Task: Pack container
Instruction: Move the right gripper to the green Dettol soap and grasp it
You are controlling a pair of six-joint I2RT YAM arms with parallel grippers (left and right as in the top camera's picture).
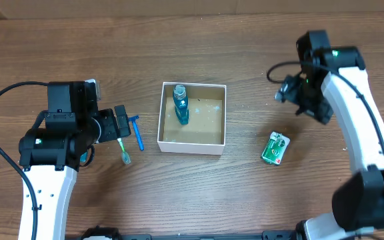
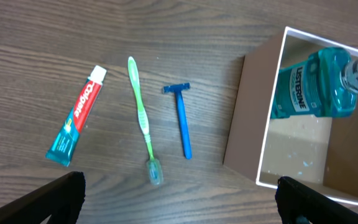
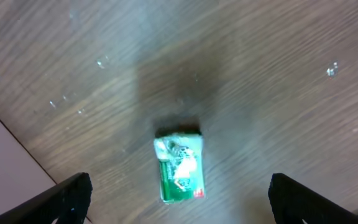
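The container (image 1: 192, 147), a shallow square box with white walls and a brown floor, stands at the table's middle. A blue mouthwash bottle (image 1: 181, 105) lies inside it, also in the left wrist view (image 2: 309, 84). My left gripper (image 1: 121, 124) is open and empty, just left of the container (image 2: 241, 118). Below it (image 2: 179, 202) lie a green toothbrush (image 2: 143, 121), a blue razor (image 2: 184, 121) and a toothpaste tube (image 2: 76, 118). My right gripper (image 1: 305, 107) is open and empty above a green packet (image 1: 275, 148). The packet (image 3: 180, 167) lies on the table, well below its open fingers (image 3: 179, 194).
The toothbrush (image 1: 123, 150) and the razor (image 1: 137, 132) lie on the wood left of the container. The toothpaste is hidden under my left arm in the overhead view. A pale corner of the container (image 3: 5, 165) shows in the right wrist view.
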